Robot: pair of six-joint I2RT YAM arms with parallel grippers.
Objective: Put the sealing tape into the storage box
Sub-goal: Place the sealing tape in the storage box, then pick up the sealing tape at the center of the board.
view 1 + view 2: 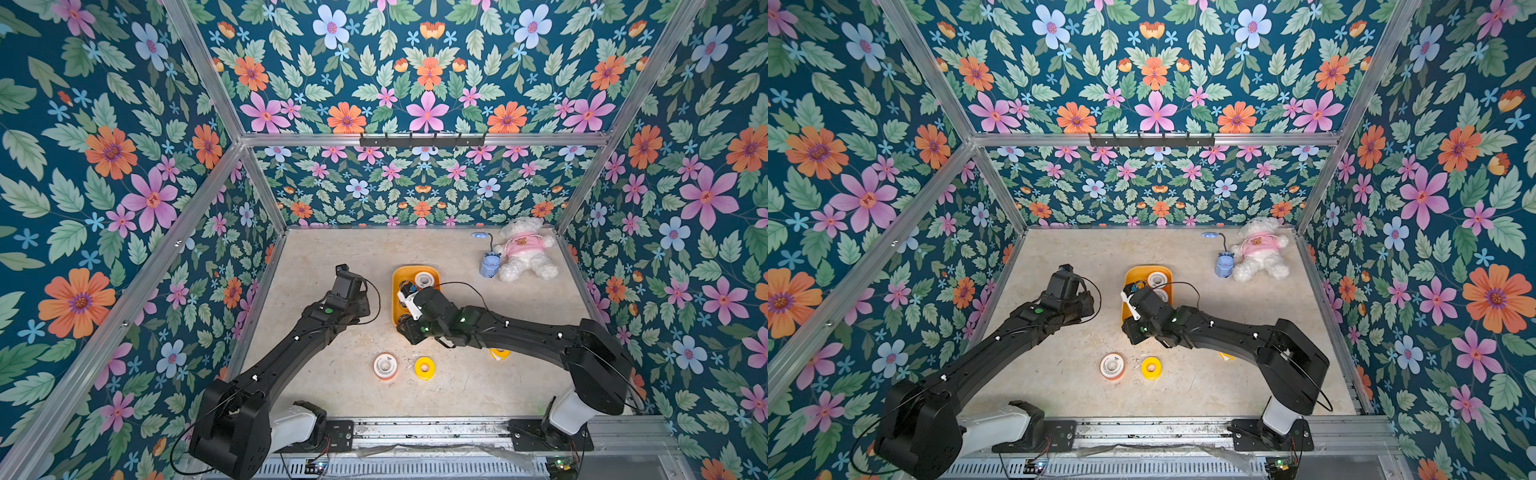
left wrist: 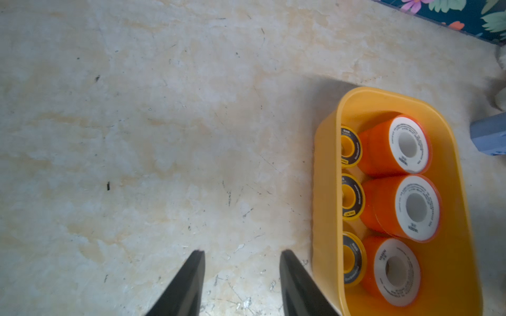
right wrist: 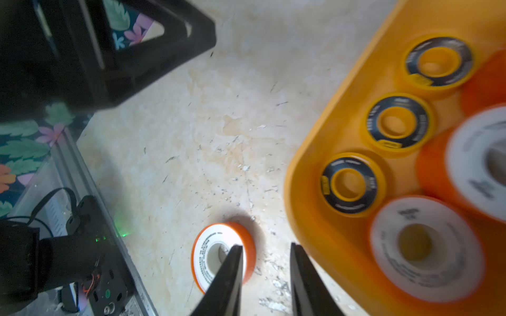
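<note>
Right now the box [image 1: 397, 276] sits in the middle of the table [image 1: 332, 257], and most of the tape is in it. Three black-and-yellow rings [image 3: 397, 123] lie flat in a row along the wall on the left arm's side. Three orange rolls [image 2: 383, 147] with white faces fill the row next to them and stand taller than the rings.

Three rolls lie outside the box, on the table nearer the arms' bases. A white roll [image 1: 385, 365] with an orange rim and a yellow roll [image 1: 424, 368] lie flat just beside each other, not touching. A second yellow roll [image 1: 498, 354] is mostly hidden under the right arm.

The left gripper [image 2: 242, 253] hangs over bare table just beside the box. Its fingers are spread, with nothing between them.

The right arm reaches over the near end of the box. In its wrist view, the right gripper [image 3: 266, 246] shows a narrow gap between the fingers, with only table behind it. It grasps nothing, and the white roll shows partly behind one finger.

A bear [image 1: 524, 249] and a blue gadget [image 1: 490, 264] lie together at the far corner, well apart from the box.
</note>
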